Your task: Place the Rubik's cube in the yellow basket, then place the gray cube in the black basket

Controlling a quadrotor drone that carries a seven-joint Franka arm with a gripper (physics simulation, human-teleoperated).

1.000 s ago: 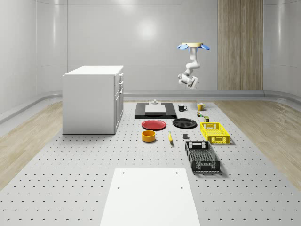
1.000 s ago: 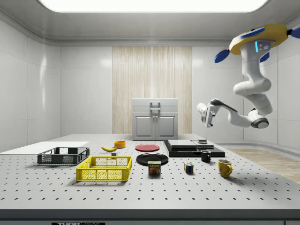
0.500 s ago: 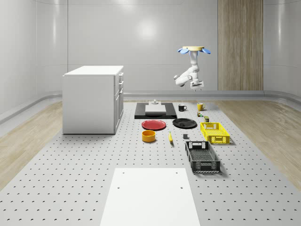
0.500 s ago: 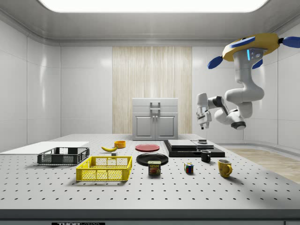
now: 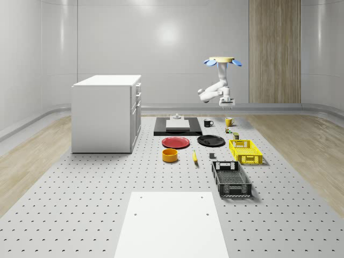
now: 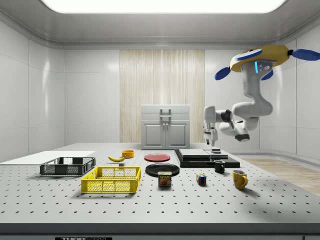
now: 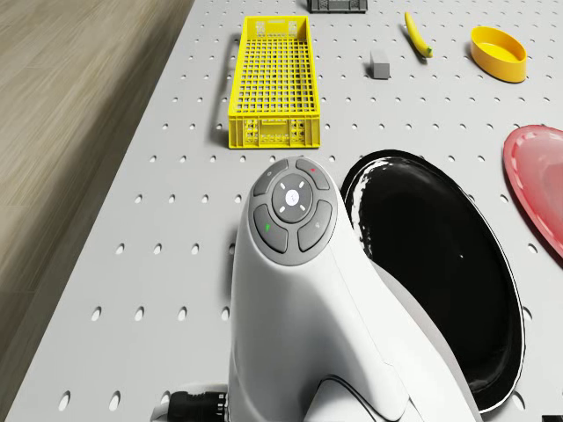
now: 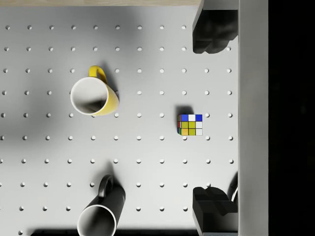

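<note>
We hover high above the Rubik's cube (image 8: pixel 190 125), gripper (image 8: pixel 214 118) jaws spread wide; descending off-centre could knock it toward the yellow mug (image 8: pixel 94 96).

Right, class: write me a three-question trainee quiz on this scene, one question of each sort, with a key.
1. True or false: the Rubik's cube already lies inside the yellow basket.
2. Which mug stands upright on the table? A) yellow mug B) black mug C) red mug
3. Fill in: the drone hovers with the gripper held in the air above the ____.

Key
1. False: it sits on the table, between the two fingertips in the wrist view.
2. A
3. Rubik's cube
</note>
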